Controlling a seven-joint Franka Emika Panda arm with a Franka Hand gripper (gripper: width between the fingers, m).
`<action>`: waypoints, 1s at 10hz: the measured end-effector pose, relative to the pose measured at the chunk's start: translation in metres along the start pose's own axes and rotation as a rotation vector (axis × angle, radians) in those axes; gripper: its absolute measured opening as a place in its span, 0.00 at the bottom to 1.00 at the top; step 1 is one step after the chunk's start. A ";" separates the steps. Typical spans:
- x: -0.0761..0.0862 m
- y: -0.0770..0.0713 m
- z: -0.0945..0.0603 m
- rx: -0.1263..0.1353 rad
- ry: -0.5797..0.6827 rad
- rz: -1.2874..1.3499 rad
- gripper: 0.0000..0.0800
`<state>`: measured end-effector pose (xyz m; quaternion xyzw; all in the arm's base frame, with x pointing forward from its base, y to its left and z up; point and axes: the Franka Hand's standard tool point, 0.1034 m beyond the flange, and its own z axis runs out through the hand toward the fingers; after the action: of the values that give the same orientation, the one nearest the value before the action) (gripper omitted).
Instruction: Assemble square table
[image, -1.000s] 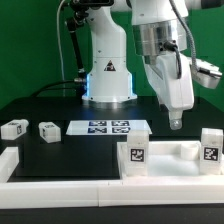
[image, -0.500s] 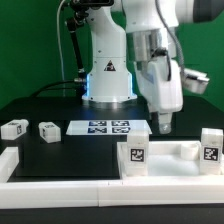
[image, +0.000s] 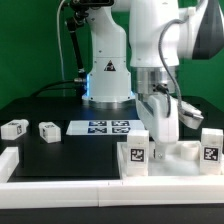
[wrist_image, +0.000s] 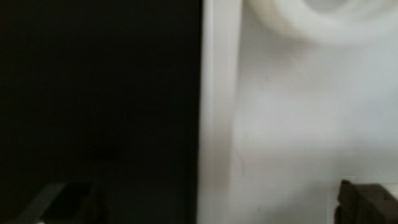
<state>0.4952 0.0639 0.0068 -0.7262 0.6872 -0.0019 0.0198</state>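
I am holding my gripper (image: 165, 138) wide open and empty astride the rim of the large white plastic square tabletop (image: 175, 160), lying just beside the marker board (image: 105, 127); closing off-centre, I am risking skewing it.

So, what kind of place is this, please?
Probably a robotics lab test bench. A robot arm stands on a black table in front of a green backdrop. The marker board and the white legs carry black-and-white tags.
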 end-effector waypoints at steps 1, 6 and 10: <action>0.001 0.000 0.000 0.000 0.001 -0.006 0.81; 0.001 0.002 0.001 -0.005 0.001 -0.007 0.07; 0.002 0.003 0.001 -0.004 -0.003 0.013 0.07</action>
<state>0.4924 0.0617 0.0056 -0.7218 0.6919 0.0008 0.0195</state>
